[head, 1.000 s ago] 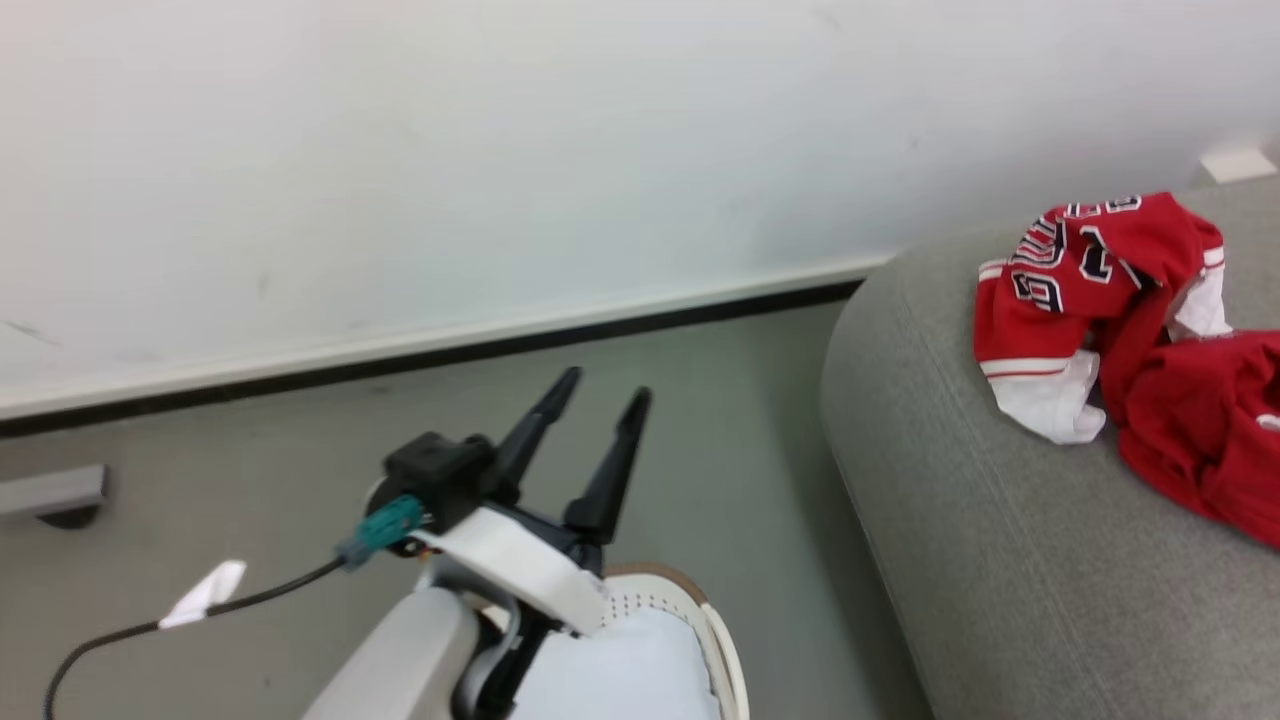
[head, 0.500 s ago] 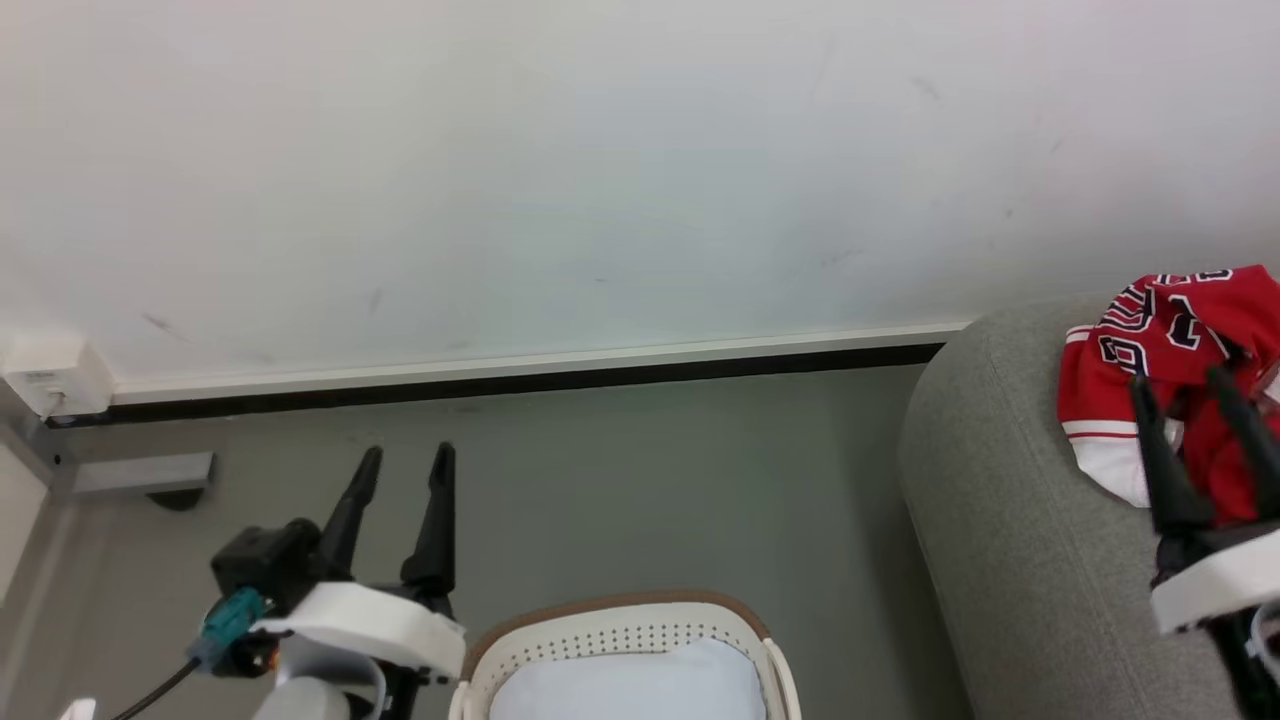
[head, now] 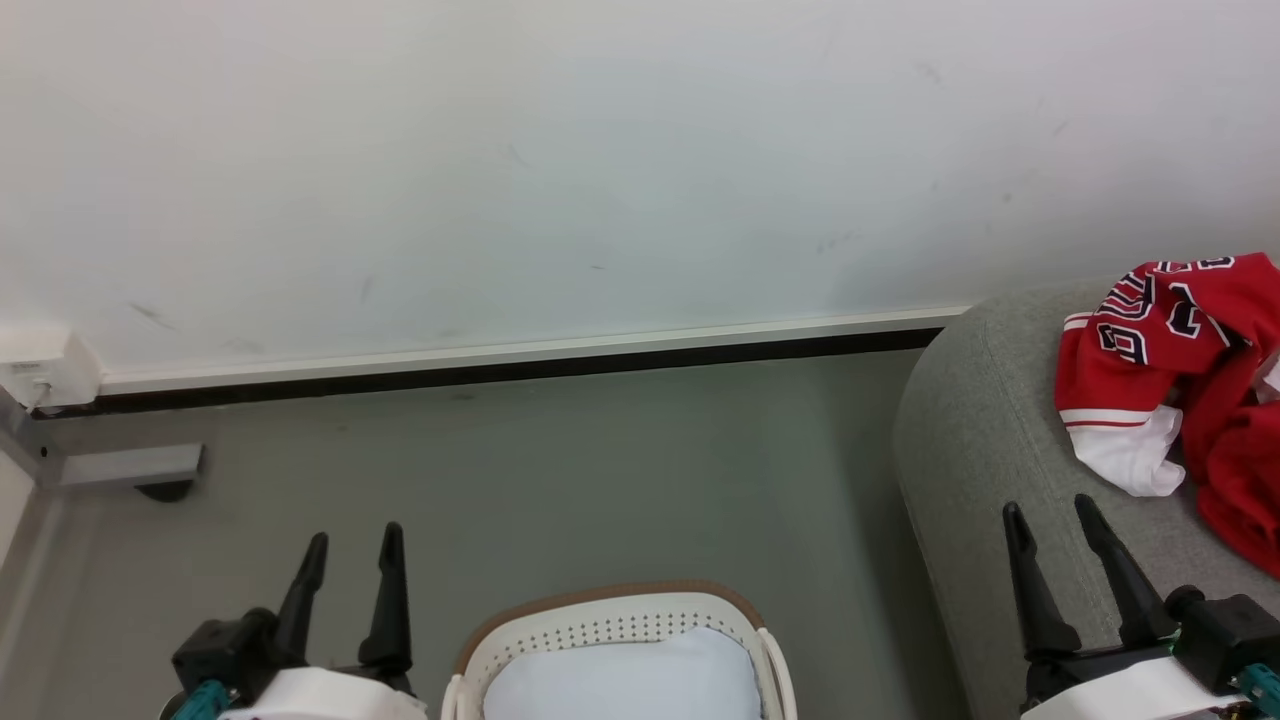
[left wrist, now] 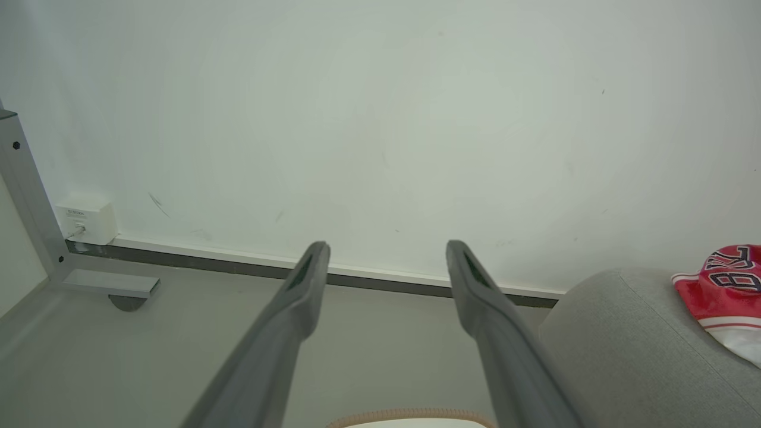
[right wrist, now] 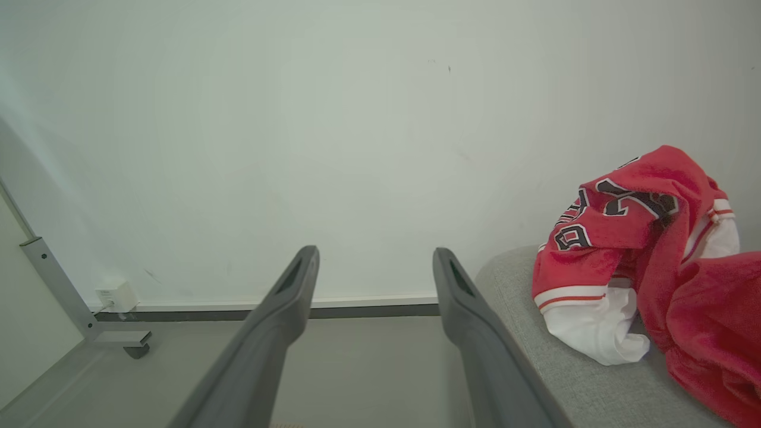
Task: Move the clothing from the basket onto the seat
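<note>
The red jersey (head: 1150,345) with white trim and black-and-white lettering lies crumpled on the grey seat (head: 990,470) at the right, and a plain red garment (head: 1240,470) lies beside it. Both also appear in the right wrist view: the jersey (right wrist: 618,238) and the plain red garment (right wrist: 713,321). The cream basket (head: 610,625) with a brown rim stands at the bottom centre, with a pale sheet (head: 620,680) inside. My left gripper (head: 350,545) is open and empty, left of the basket. Over the seat's front edge, my right gripper (head: 1050,515) is open and empty, short of the clothing.
A white wall with a dark skirting strip (head: 500,370) runs along the back. A grey metal leg with a foot (head: 130,468) and a white wall box (head: 40,368) are at the far left. Grey floor (head: 600,480) lies between basket and wall.
The head camera has swung left, so the whole picture shifted. The left gripper now sits lower at the bottom left, and the right gripper has drawn back from the clothing to the seat's front edge.
</note>
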You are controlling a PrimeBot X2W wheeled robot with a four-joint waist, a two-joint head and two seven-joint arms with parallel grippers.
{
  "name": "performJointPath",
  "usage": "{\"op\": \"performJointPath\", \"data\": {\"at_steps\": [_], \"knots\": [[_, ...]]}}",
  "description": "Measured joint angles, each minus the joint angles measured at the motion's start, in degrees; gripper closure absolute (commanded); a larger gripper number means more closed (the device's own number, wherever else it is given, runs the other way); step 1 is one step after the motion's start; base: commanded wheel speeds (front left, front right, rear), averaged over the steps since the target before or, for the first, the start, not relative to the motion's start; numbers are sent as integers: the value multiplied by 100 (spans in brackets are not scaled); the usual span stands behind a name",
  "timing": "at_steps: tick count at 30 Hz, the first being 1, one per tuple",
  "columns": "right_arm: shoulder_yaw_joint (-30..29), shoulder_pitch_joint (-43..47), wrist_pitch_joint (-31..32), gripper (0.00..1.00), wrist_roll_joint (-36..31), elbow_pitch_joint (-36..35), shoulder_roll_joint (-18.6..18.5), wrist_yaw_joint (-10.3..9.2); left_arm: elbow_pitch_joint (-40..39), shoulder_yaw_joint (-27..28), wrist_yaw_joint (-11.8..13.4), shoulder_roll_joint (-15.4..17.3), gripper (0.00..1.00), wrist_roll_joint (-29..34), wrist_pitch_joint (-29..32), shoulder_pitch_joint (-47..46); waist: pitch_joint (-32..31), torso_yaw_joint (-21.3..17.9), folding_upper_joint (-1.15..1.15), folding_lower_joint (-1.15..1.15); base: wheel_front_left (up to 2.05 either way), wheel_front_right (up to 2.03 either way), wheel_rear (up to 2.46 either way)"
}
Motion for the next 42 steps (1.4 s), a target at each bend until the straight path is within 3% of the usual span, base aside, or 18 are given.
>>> {"op": "performJointPath", "data": {"at_steps": [11, 24, 25, 31, 42], "knots": [[69, -54, -1, 0, -145, 121, 165, 0, 66, 258, -245, -122, 0, 271, 0, 3, 12, -19, 0, 0, 0, 0, 0], [57, -66, -1, 0, -124, 177, 212, 0, 111, 172, -218, -126, 0, 212, 0, -23, 52, 54, 0, 1, 0, 0, 0], [58, -67, -1, 100, -124, 181, 221, 0, 152, 157, -234, -126, 100, 183, 0, -33, 59, 58, 0, 0, 0, 0, 0], [102, 140, 45, 100, -67, 388, 318, 1, 426, 131, -244, -170, 100, 115, 54, 147, 64, 66, 0, 1, 0, 0, 0], [-113, 161, 339, 100, 936, 357, 343, 0, 382, 232, -256, -172, 100, -995, 365, 152, 51, 103, 0, 1, 0, 0, 0]]}}
